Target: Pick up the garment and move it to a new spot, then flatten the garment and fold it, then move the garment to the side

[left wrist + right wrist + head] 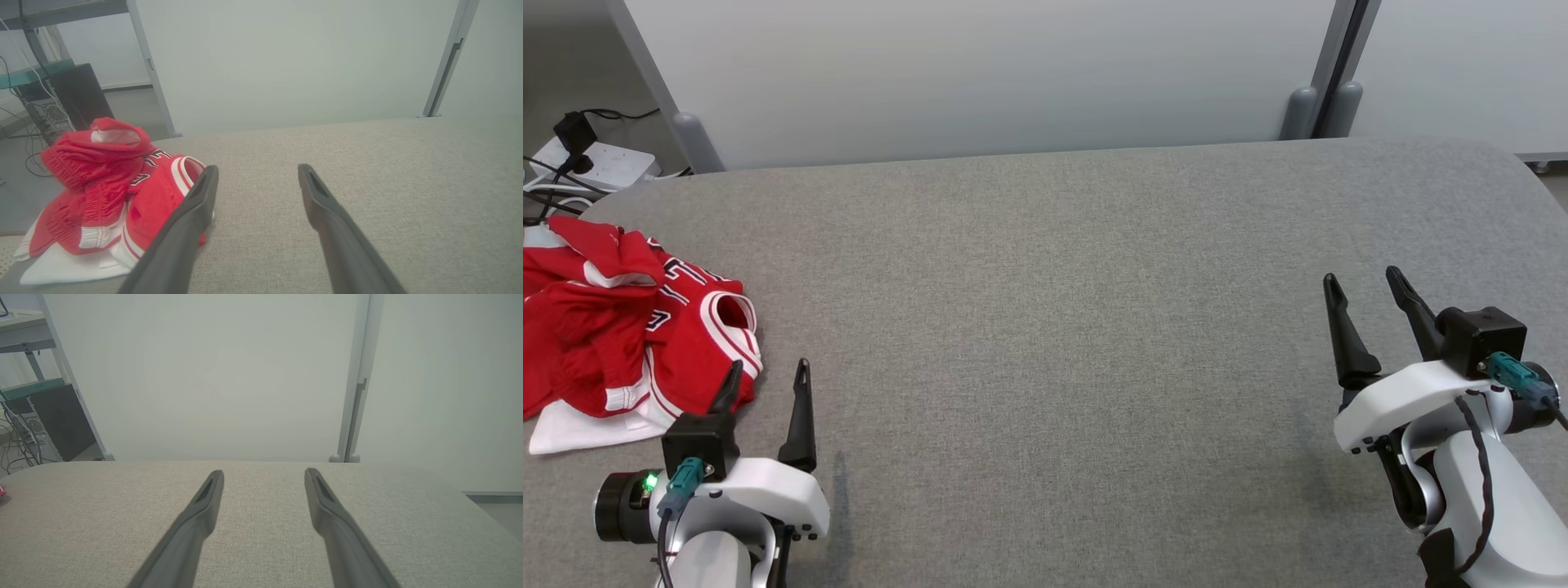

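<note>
1. Since the garment (621, 335) lies in a crumpled red-and-white heap just beyond the left claw (769, 363), on its outer side, nothing of the task looks done: no lift, no flattening, no fold.
2. Left claw: fingers spread wide, pinching nothing. Its outer fingertip stands just beside the heap's near edge; it is held up clear of the cloth.
3. Right claw (1362, 274): fingers likewise spread and empty, over the bare table (1054, 327), with the garment well apart on its inner side.
4. Left to do, as I judge it: grasp the heap, carry it to the open stretch between the two claws, spread it flat, fold it, then shift it aside.
5. Cut off: in the head view the heap runs past the picture's edge outward of the left claw, so its full extent is hidden.
6. Unclear: a white layer (572, 433) sits beneath the red. Whether it belongs to the same garment or is a second piece I cannot say.
7. Black lettering on the red cloth is creased over and unreadable.
8. Beyond the heap, off the table, sits a power strip (600, 163) with cables.
</note>
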